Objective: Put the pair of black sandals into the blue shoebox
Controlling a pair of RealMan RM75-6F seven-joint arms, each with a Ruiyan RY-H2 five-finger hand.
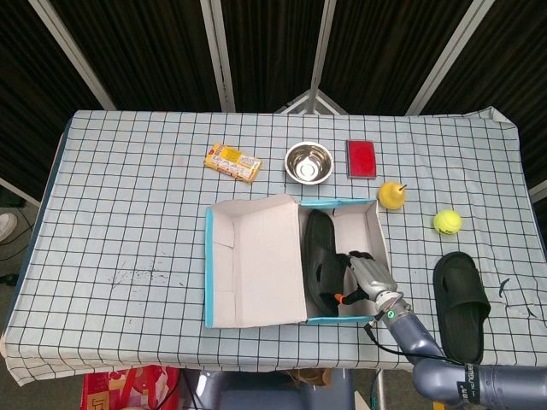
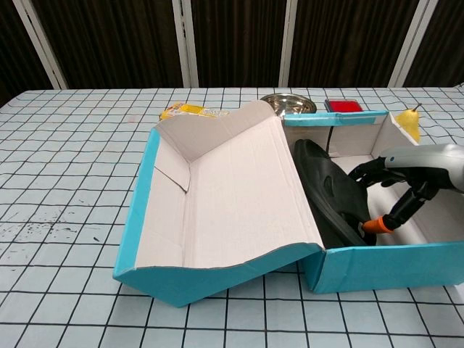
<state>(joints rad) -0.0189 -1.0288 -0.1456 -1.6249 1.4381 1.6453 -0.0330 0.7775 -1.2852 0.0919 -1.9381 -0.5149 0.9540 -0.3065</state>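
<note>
One black sandal (image 1: pixel 321 260) leans tilted on its side against the left wall inside the blue shoebox (image 1: pixel 377 224); the chest view shows the same sandal (image 2: pixel 330 190) behind the box's front wall (image 2: pixel 384 264). My right hand (image 1: pixel 369 278) reaches into the box beside it. In the chest view the right hand (image 2: pixel 397 190) has its fingers spread, with the fingertips and the orange thumb tip against the sandal's edge and no firm grip visible. The second black sandal (image 1: pixel 460 303) lies on the table to the right of the box. My left hand appears in neither view.
The box's open lid (image 1: pixel 255 260) lies out to the left. Behind the box are a steel bowl (image 1: pixel 308 162), a red case (image 1: pixel 361 159), a yellow snack pack (image 1: pixel 232 161) and a yellow pear (image 1: pixel 391 195). A tennis ball (image 1: pixel 447 222) sits right of the box.
</note>
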